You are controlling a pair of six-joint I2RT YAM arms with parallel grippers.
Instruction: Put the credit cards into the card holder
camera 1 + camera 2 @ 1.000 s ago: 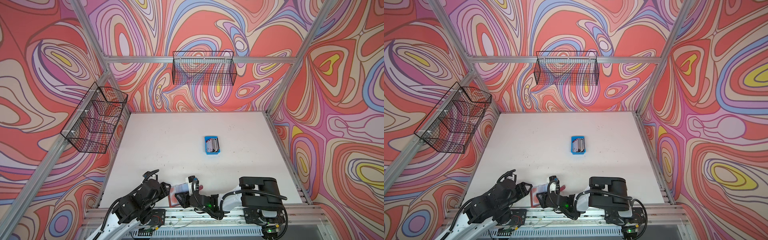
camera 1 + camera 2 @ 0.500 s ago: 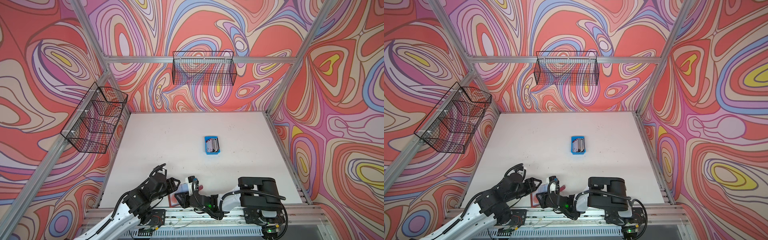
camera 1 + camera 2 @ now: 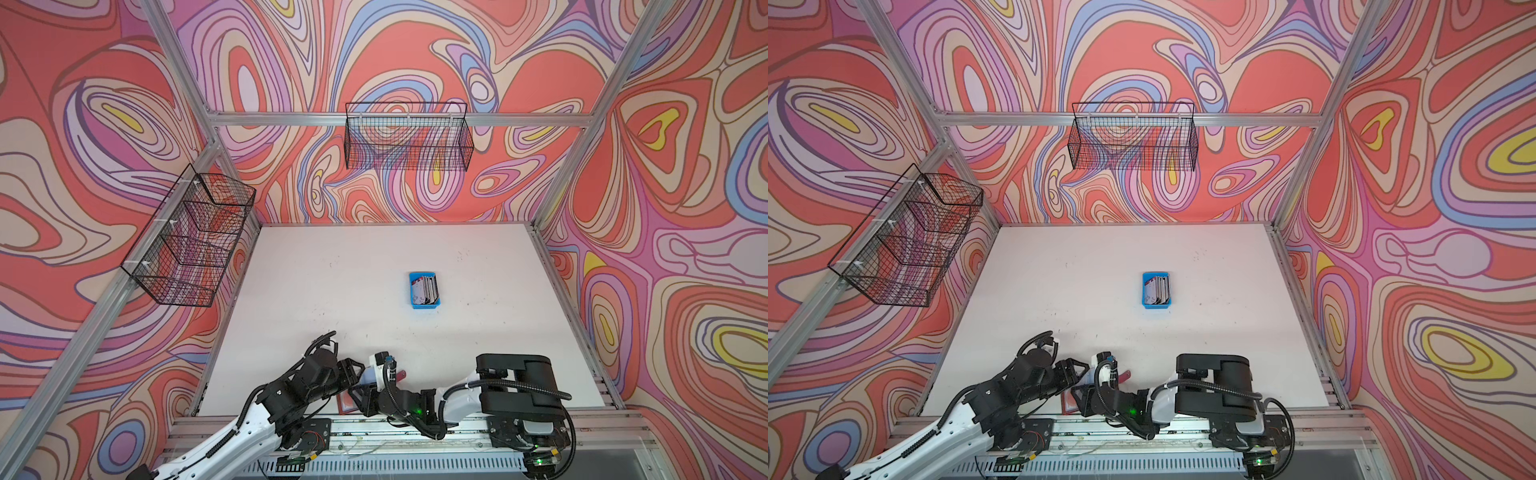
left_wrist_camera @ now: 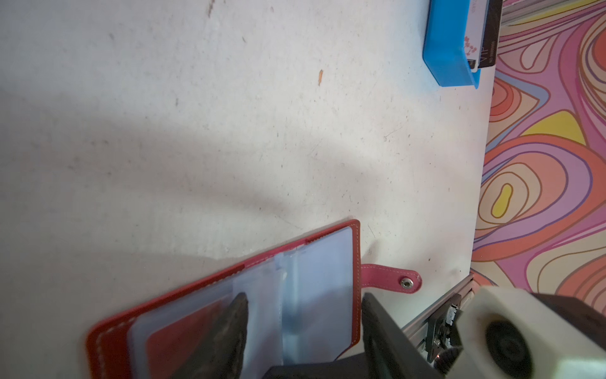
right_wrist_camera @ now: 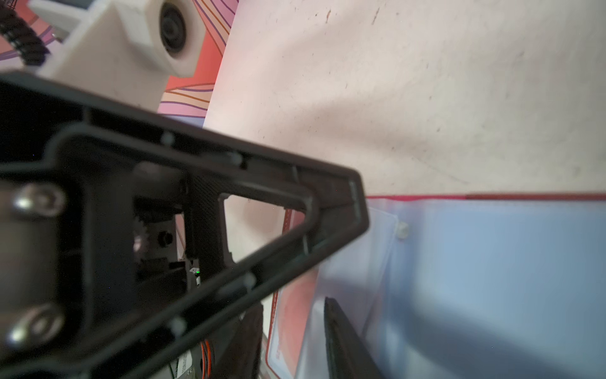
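The credit cards (image 3: 424,289) sit in the blue tray (image 3: 424,308) mid-table, well apart from the card holder (image 3: 345,403) lying open at the near edge — loading looks barely begun. The left gripper (image 4: 305,302) hangs spread over its sleeves (image 4: 324,272); whether the right gripper (image 5: 292,315) pinches anything, I can't tell.

The left arm (image 3: 232,434) is white low down and black further up, with a ribbed black cable (image 3: 322,337) looping over it. The right arm (image 3: 515,386) has big boxy black parts, a white piece and a small green light (image 3: 417,411). Shiny silver screws (image 5: 36,200) sit in black plastic. The camera (image 5: 131,42) case is cream with a round dark lens.
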